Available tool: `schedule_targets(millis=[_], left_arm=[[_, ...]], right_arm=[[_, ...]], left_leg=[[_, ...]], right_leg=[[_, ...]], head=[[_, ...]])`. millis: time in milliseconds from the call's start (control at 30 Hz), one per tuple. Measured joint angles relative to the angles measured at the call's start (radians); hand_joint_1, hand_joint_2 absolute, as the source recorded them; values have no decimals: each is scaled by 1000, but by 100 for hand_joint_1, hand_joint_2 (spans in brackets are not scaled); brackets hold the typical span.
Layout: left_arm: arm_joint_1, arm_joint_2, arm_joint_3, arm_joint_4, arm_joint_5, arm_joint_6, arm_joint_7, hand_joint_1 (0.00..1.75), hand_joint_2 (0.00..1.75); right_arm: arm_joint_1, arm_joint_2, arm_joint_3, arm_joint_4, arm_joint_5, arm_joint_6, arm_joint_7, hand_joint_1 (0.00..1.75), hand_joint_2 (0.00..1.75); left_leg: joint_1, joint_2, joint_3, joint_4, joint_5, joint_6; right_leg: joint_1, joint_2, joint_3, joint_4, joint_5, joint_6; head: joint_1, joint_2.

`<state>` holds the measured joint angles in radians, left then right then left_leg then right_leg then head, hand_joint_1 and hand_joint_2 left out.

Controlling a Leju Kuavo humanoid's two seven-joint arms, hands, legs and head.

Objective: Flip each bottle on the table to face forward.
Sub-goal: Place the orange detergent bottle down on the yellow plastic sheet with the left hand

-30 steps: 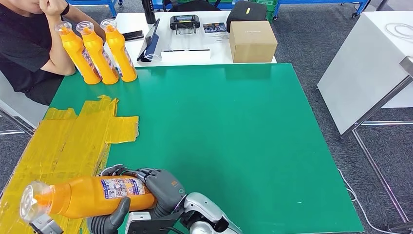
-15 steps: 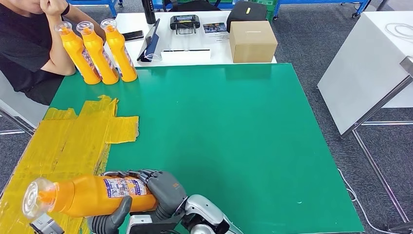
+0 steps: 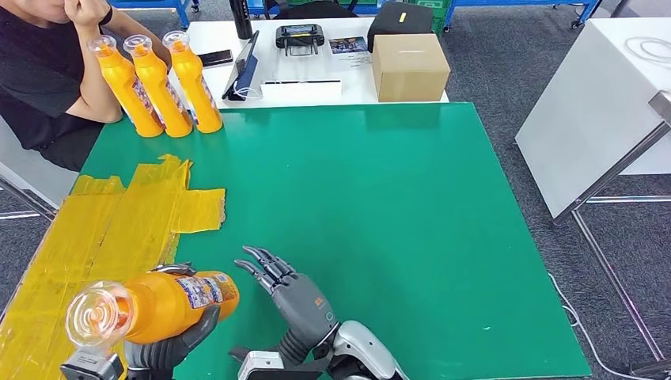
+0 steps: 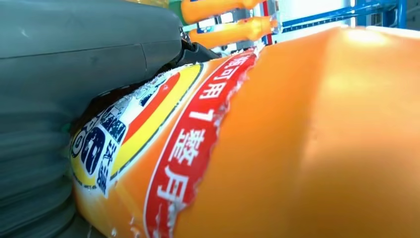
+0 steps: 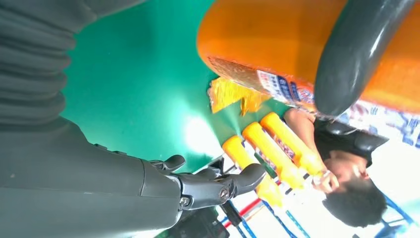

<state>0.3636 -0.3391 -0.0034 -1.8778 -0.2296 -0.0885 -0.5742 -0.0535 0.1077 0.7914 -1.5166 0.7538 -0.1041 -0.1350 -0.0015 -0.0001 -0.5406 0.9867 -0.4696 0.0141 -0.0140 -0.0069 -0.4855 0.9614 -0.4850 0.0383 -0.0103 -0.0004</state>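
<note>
My left hand (image 3: 170, 348) is gripping an orange bottle (image 3: 158, 305) near the front left edge of the green tabletop (image 3: 380, 206). The bottle is lying roughly level in that hand, with its clear cap (image 3: 96, 315) pointing toward me and its base pointing away over the tabletop. Its printed label (image 3: 204, 290) is facing upward; in the left wrist view a different label (image 4: 163, 148) is showing red, yellow and blue print against the orange body, with my grey thumb (image 4: 89, 44) pressing against the bottle's side.

My right hand (image 3: 286, 290) is hovering just beside the bottle's base, apart from it, with its fingers (image 3: 257, 261) spread and holding nothing. The right wrist view is showing the grey thumb (image 5: 223, 186) of that hand free in the air, with the held bottle (image 5: 277, 39) close by.

Three more orange bottles (image 3: 158, 83) are standing upright in a tight row at the far left corner of the tabletop. A person in a black shirt (image 3: 39, 71) is sitting just behind them. Patches of yellow tape (image 3: 119, 222) are covering the left part of the tabletop. On the white table (image 3: 308, 59) beyond are resting a cardboard box (image 3: 410, 67), a black controller (image 3: 300, 36) and a black bag (image 3: 399, 20).
</note>
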Motion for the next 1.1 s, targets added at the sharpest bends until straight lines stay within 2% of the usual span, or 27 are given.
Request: schedule_targets(millis=[200, 333, 433, 533, 633, 700, 867, 1100], left_arm=[[-3, 0, 11, -2, -19, 11, -1, 175, 175], [-9, 7, 21, -2, -180, 110, 0, 175, 175], [-42, 38, 57, 22, -506, 304, 52, 175, 175], [-91, 92, 119, 112, -896, 490, 170, 175, 175], [-139, 156, 172, 253, -1157, 580, 290, 175, 175], [-168, 195, 199, 347, -1258, 603, 351, 175, 175], [-239, 281, 225, 544, -1329, 613, 446, 175, 175], [-306, 364, 172, 670, -1333, 603, 560, 175, 175]], right_arm=[[22, -13, -10, -29, 0, -1, 0, 0, 0], [37, -20, -18, -56, -3, -10, -3, 0, 0], [62, -38, -36, -127, -41, -20, -24, 0, 0], [71, -67, -59, -206, -107, -20, -60, 0, 0], [66, -94, -84, -257, -154, -9, -86, 0, 0], [59, -106, -92, -275, -170, -2, -95, 0, 0], [31, -121, -97, -286, -184, 7, -100, 0, 0], [11, -132, -97, -286, -198, 11, -100, 0, 0]], left_leg=[[0, 1, 0, 0, 0, 0], [0, 1, 0, 0, 0, 0], [0, 1, 0, 0, 0, 0], [0, 2, 1, 0, 0, 0], [0, 2, 1, 0, 0, 0], [0, 2, 1, 0, 0, 0], [1, 1, 1, 0, 0, 0], [0, 1, 6, 0, 0, 0]], right_leg=[[0, 0, 0, 0, 0, 0], [0, 0, 0, 0, 0, 0], [0, 0, 0, 0, 0, 0], [0, 1, 1, 0, 0, 0], [0, 1, 1, 0, 0, 0], [1, 1, 2, 0, 0, 0], [0, 1, 2, 1, 0, 0], [0, 0, 6, 0, 0, 0]], head=[[0, 0], [0, 0], [0, 0], [0, 0], [0, 0], [0, 0], [0, 0], [0, 0]])
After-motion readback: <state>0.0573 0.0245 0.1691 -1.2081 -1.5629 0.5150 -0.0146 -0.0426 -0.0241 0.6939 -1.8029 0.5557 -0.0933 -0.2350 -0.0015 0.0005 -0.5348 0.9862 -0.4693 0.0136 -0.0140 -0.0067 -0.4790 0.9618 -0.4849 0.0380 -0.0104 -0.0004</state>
